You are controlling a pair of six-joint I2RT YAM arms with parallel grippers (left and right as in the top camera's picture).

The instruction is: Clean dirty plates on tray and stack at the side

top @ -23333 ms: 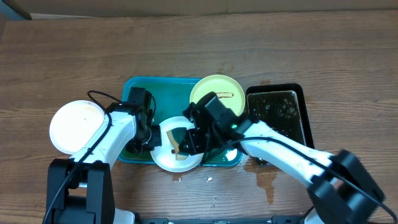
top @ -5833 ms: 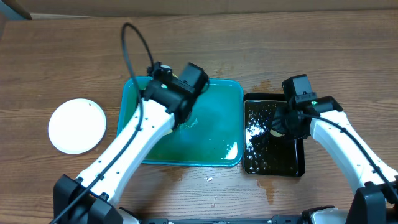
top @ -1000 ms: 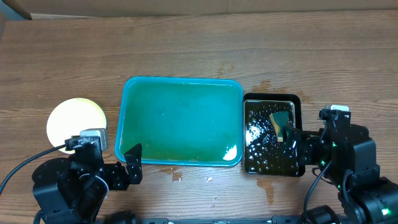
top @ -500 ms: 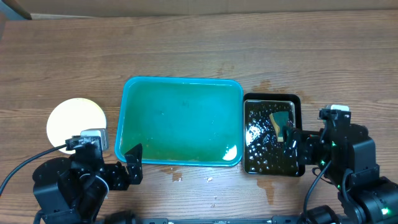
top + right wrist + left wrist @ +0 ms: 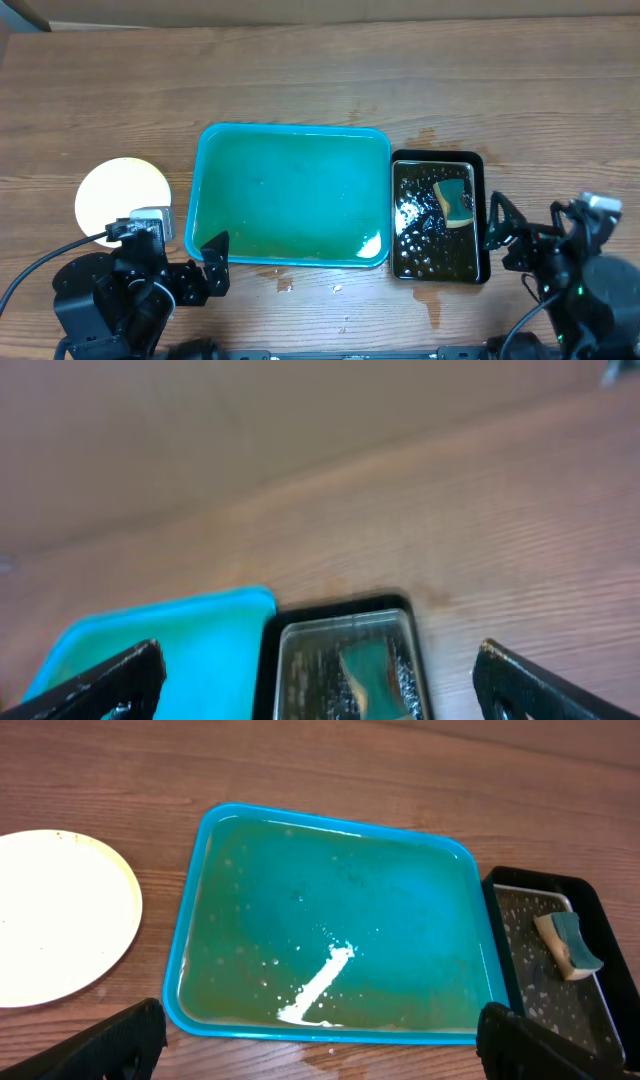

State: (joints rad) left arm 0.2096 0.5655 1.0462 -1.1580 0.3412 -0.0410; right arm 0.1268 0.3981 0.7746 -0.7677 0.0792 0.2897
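The teal tray (image 5: 290,130) lies mid-table with only a film of water in it; it also fills the left wrist view (image 5: 200,920) and shows at the lower left of the right wrist view (image 5: 170,640). A pale yellow-green plate (image 5: 120,192) (image 5: 50,915) lies on the table left of the tray, and anything beneath it is hidden. My left gripper (image 5: 172,262) (image 5: 320,1050) hangs open near the tray's front left corner, holding nothing. At the front right, my right gripper (image 5: 530,235) (image 5: 320,685) is open and empty, just right of the black tray.
A black tray (image 5: 438,158) of water stands against the teal tray's right side, with a green and yellow sponge (image 5: 455,200) (image 5: 568,942) (image 5: 365,665) in it. Wet patches (image 5: 425,285) mark the wood in front of it.
The right arm has drawn back to the right, away from the black tray, uncovering the whole sponge. The left arm has risen and opened its gripper. Long before, plates lay on the tray; now it holds none.
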